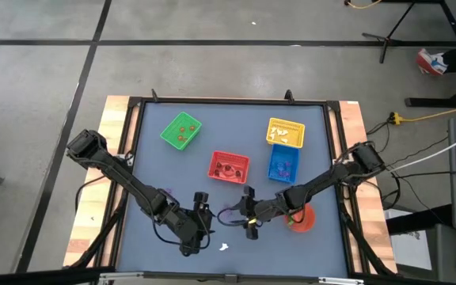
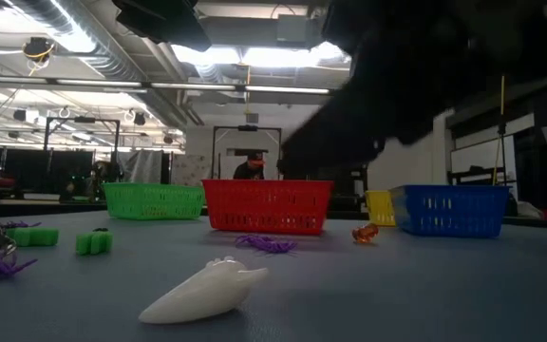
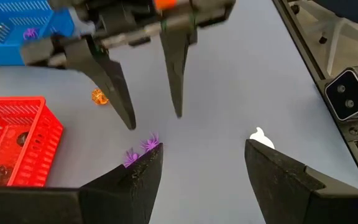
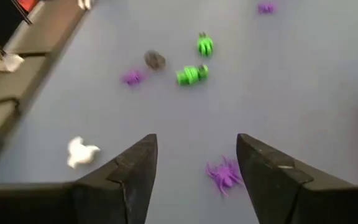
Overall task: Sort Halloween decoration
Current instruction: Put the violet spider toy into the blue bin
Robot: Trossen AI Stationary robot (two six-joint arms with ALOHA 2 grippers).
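The Halloween decoration lies scattered on the grey mat. A purple spider (image 4: 224,174) lies just in front of my right gripper (image 4: 196,138), which hangs open above the mat without touching it. In the left wrist view the same spider (image 3: 143,148) sits by one fingertip of my left gripper (image 3: 202,146), which is also open with nothing between its fingers. A white trinket (image 3: 261,137) lies on the mat near the front edge. Two green trinkets (image 4: 191,74), a small purple one (image 4: 132,77) and an orange one (image 3: 99,96) lie farther off.
The green basket (image 1: 181,131), red basket (image 1: 229,166), yellow basket (image 1: 285,132) and blue basket (image 1: 283,164) stand toward the far side, each holding trinkets. A red bowl (image 1: 301,218) sits near the right arm. The two grippers stand close together at the front middle (image 1: 226,212).
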